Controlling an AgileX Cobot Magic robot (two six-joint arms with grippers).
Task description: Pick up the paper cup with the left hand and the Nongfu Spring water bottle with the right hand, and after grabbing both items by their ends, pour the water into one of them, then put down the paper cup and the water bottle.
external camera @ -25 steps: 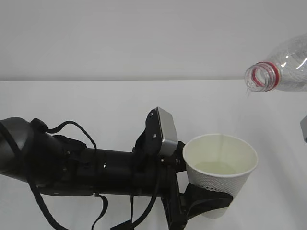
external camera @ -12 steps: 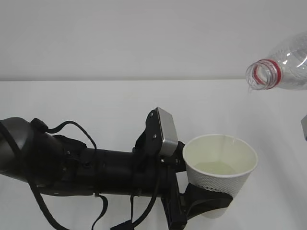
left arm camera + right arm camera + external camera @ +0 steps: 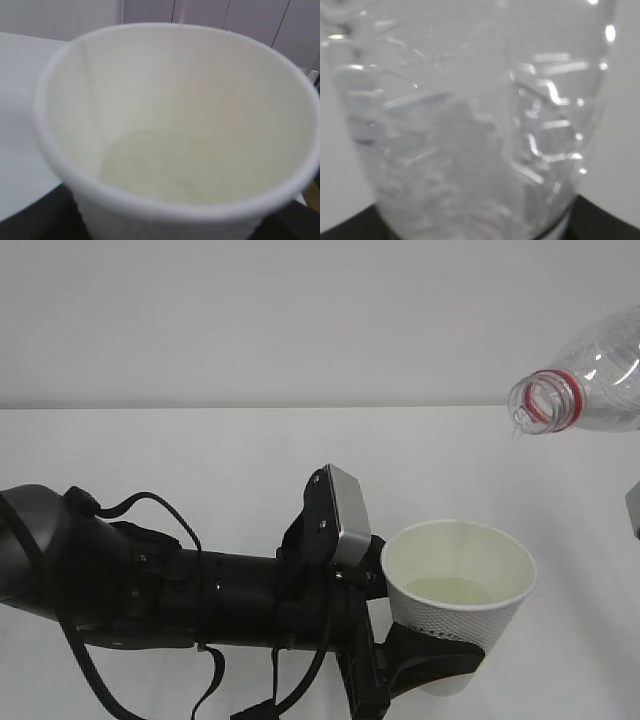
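My left gripper (image 3: 432, 662) is shut on the lower part of the white paper cup (image 3: 450, 628), which it holds upright at the front right. A little water (image 3: 455, 591) lies in the cup's bottom, and the left wrist view looks at a slant over the rim at that water (image 3: 150, 165) inside the cup (image 3: 60, 130). The clear Nongfu Spring water bottle (image 3: 590, 370) hangs tilted at the upper right, its red-ringed open mouth pointing down-left, above and to the right of the cup. In the right wrist view the bottle (image 3: 470, 125) fills the frame, gripped at its base by my right gripper (image 3: 475, 235).
The black left arm (image 3: 200, 590) with loose cables and a silver block (image 3: 345, 515) stretches across the front left. The white table (image 3: 250, 460) ends at a pale wall behind. A grey part (image 3: 634, 508) pokes in at the right edge.
The small drip of water at the bottle's mouth earlier still shows. Bottle, cup and both arms have barely moved.
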